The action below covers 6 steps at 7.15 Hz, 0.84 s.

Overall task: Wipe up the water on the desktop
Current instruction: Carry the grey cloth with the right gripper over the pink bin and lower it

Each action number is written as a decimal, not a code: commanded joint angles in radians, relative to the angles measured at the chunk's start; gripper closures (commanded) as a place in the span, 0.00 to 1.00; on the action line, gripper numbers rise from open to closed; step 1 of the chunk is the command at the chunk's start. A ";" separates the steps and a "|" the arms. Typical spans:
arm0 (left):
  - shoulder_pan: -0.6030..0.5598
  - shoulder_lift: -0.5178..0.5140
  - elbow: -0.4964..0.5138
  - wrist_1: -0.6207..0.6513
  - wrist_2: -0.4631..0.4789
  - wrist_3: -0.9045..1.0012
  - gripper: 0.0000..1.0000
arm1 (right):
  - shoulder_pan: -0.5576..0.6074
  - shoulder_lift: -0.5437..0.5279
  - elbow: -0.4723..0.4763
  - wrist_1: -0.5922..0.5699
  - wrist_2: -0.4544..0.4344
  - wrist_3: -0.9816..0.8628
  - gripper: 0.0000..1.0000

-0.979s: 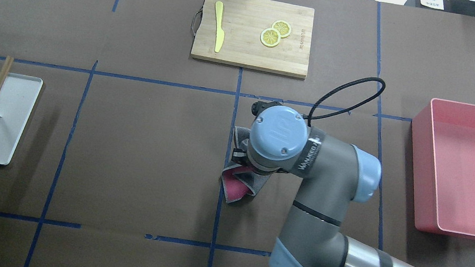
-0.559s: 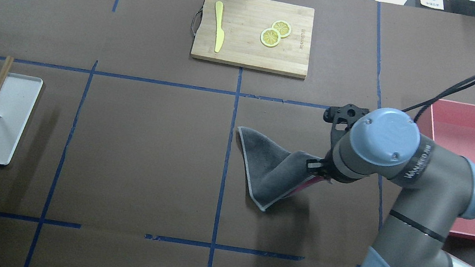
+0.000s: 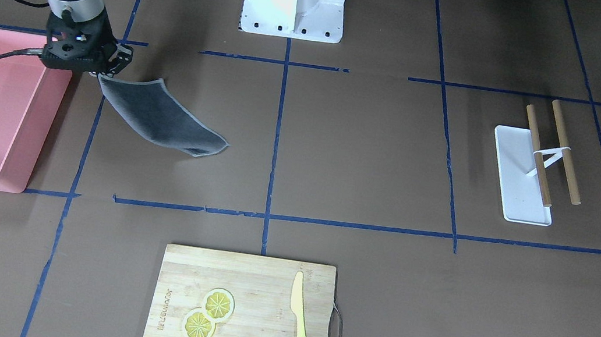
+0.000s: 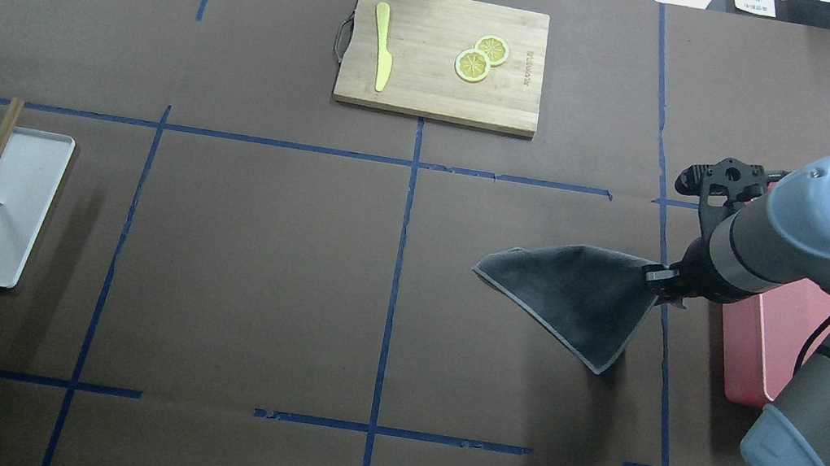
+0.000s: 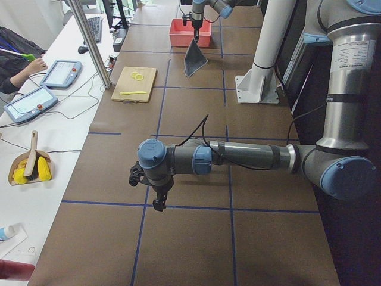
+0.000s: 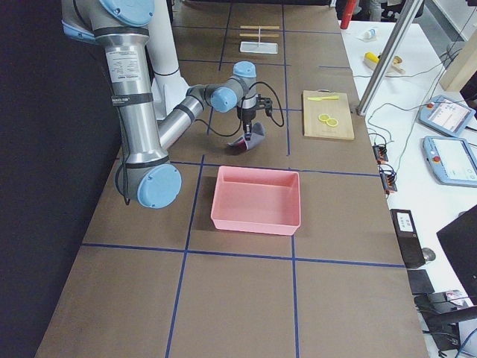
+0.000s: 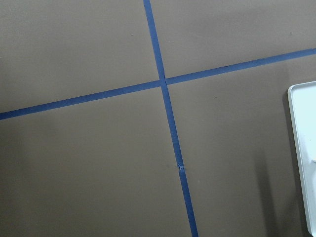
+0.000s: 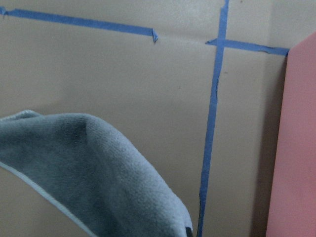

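The desktop [image 4: 255,258] is a brown surface crossed by dark-blue tape lines; I see no water on it. My right gripper [image 4: 662,285] is shut on one corner of a grey cloth [image 4: 578,298], just left of the pink bin. The cloth trails out to the left from the gripper, and I cannot tell whether its low corner touches the desktop. The cloth also shows in the front view [image 3: 166,120] and the right wrist view [image 8: 89,168]. My left gripper [image 5: 156,202] shows only in the exterior left view, low over the desktop, and I cannot tell whether it is open.
A pink bin [image 4: 758,358] stands at the right, partly under my right arm. A wooden cutting board [image 4: 435,96] with a yellow knife [image 4: 383,47] and lemon slices [image 4: 481,58] lies at the back centre. A white tray [image 4: 16,206] with two wooden sticks lies at the left.
My right arm has swung to the right with the cloth, from the table's centre to the pink bin's edge. The bunched cloth has spread out and trails behind the gripper.
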 commanded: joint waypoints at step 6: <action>0.000 0.006 -0.008 0.000 0.000 0.000 0.00 | 0.544 0.171 0.133 -0.603 0.253 -0.501 1.00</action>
